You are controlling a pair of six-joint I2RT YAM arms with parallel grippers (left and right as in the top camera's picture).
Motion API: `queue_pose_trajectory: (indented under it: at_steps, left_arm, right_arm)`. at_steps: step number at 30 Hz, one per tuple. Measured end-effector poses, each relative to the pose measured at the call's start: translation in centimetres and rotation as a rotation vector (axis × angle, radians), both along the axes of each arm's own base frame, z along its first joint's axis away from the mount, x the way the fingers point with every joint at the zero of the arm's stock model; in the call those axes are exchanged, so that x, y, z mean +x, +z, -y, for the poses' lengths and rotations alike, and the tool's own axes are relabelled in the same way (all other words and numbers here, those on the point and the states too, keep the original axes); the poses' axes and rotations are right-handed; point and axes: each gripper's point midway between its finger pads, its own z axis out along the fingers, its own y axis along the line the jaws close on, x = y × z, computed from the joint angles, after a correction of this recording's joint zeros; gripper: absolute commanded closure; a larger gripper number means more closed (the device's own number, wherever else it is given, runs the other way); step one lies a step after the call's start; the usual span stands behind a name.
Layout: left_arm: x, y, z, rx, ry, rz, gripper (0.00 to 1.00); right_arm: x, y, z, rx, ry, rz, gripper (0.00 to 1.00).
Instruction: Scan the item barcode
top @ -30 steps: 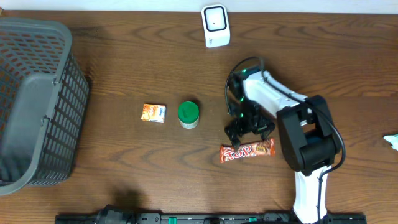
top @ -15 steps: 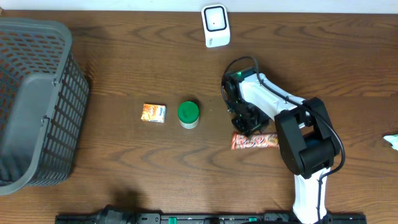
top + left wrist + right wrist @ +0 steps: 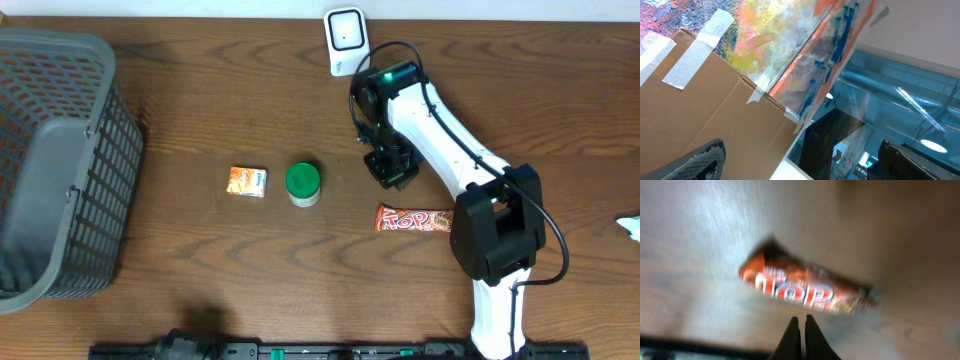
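The candy bar [image 3: 413, 219] lies flat on the bench [image 3: 200, 270], red "Top" face upward, near the base of the right arm. No barcode shows on this face. It is probably on the underside, but that cannot be confirmed.

The right end effector [image 3: 390, 172] hangs just beyond the bar on the scanner side, not touching it. The right wrist view shows the bar [image 3: 807, 290] below the fingertips [image 3: 792, 330], which are pressed together with nothing between them. The left end effector [image 3: 800, 150] is spread fully apart, holds nothing, and faces away from the work area.

The scanner [image 3: 346, 40] stands at the far edge of the bench, well apart from the bar. A green-lidded jar [image 3: 303, 184], an orange carton [image 3: 247, 181] and a basket [image 3: 60, 170] lie further left.

Hazards:
- Descending with the fingers together would push the bar aside rather than grip it.
- The thin, glossy wrapper may slide on the bench or slip out of a shallow pinch.
- Presenting the printed face to the scanner would likely give no read.
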Motion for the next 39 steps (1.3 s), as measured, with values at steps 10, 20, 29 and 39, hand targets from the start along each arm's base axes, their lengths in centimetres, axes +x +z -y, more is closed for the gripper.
queue_pose_trajectory:
  at_steps: [10, 20, 29, 39]
  left_arm:
    - [0.0, 0.0, 0.0, 0.0, 0.0, 0.0, 0.02]
    - [0.0, 0.0, 0.0, 0.0, 0.0, 0.0, 0.02]
    - [0.0, 0.0, 0.0, 0.0, 0.0, 0.0, 0.02]
    - [0.0, 0.0, 0.0, 0.0, 0.0, 0.0, 0.02]
  right_arm:
    - [-3.0, -2.8, 1.2, -0.053, -0.057, -0.102, 0.99]
    - [-4.4, -4.1, 1.9, -0.078, -0.063, -0.142, 0.99]
    - [-5.6, -6.7, 2.8, -0.103, -0.058, -0.156, 0.99]
    - [-1.7, -8.3, 1.4, -0.035, -0.052, 0.026, 0.99]
